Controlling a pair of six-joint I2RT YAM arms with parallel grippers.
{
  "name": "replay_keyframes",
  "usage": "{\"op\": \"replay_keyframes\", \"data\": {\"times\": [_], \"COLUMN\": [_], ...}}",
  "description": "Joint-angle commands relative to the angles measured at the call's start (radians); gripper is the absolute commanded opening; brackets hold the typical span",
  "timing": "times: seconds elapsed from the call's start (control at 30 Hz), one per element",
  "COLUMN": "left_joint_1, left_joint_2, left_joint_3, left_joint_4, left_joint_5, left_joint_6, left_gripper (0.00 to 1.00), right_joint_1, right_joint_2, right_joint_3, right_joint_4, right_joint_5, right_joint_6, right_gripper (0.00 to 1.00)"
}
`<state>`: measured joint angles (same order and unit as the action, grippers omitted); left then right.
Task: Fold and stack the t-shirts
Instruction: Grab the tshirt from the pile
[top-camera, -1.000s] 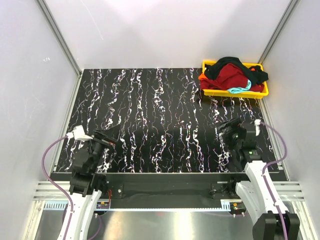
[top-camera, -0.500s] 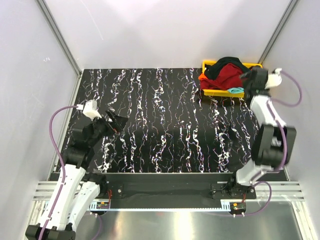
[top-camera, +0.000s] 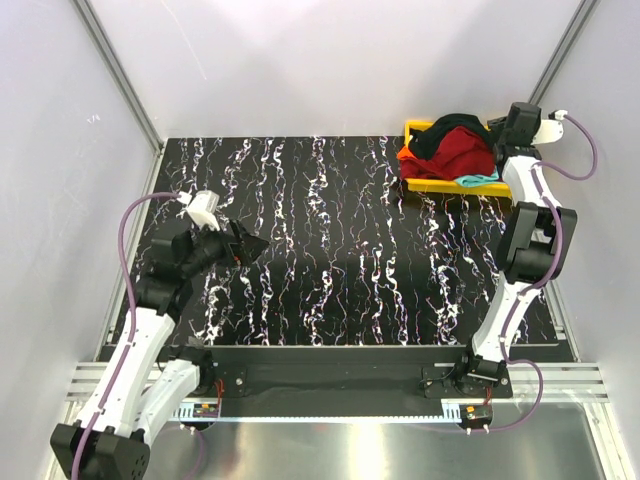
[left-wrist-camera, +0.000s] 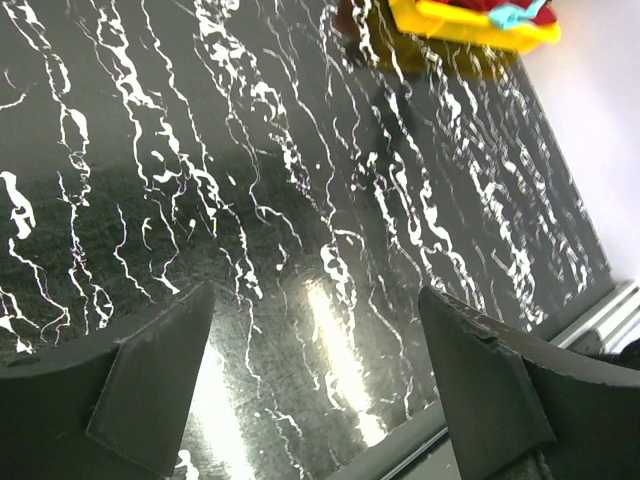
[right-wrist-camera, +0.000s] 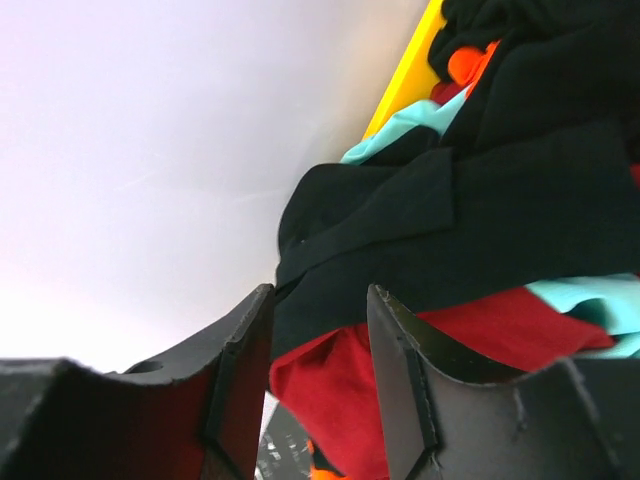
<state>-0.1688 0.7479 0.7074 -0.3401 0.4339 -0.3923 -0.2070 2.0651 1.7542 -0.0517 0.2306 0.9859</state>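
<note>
Careful: right gripper (right-wrist-camera: 318, 295) half-apart at tangled tees (right-wrist-camera: 520, 190), grip unclear; you may drag several out. Left gripper (left-wrist-camera: 315, 295) wide apart.

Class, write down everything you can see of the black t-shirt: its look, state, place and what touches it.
The black t-shirt is plain, soft fabric, crumpled and unfolded, lying on top of the heap in the yellow tray at the table's far right corner. It drapes over the dark red t-shirt, with the teal t-shirt and a bit of orange fabric beside it. Its creased edge lies just beyond the right gripper, whose fingers stand apart; whether they touch it cannot be told.
</note>
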Motion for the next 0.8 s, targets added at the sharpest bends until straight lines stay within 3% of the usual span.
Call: {"op": "replay_keyframes", "data": {"times": [0.0,0.17,0.27,0.77], "left_joint_1": [0.005,0.005,0.003,0.003], "left_joint_2": [0.018,0.027,0.03,0.036], "left_joint_3": [0.061,0.056,0.06,0.064], "left_joint_4": [0.056,0.044,0.033,0.006], "left_joint_5": [0.045,-0.001,-0.009,-0.037], "left_joint_6": [0.066,0.086,0.095,0.118], "left_gripper": [0.88,0.9,0.91,0.92], "right_joint_1": [-0.014,-0.067,-0.092,-0.101], "right_joint_2": [-0.011,-0.019,0.006,-0.008], "right_joint_3": [0.018,-0.059,-0.061,-0.173], "right_joint_4": [0.015,0.093,0.144,0.148], "right_joint_5": [-0.036,-0.143,-0.229,-0.237], "right_joint_6": [0.088,0.114,0.117,0.143], "right_gripper": [0.5,0.6,0.57,0.54]}}
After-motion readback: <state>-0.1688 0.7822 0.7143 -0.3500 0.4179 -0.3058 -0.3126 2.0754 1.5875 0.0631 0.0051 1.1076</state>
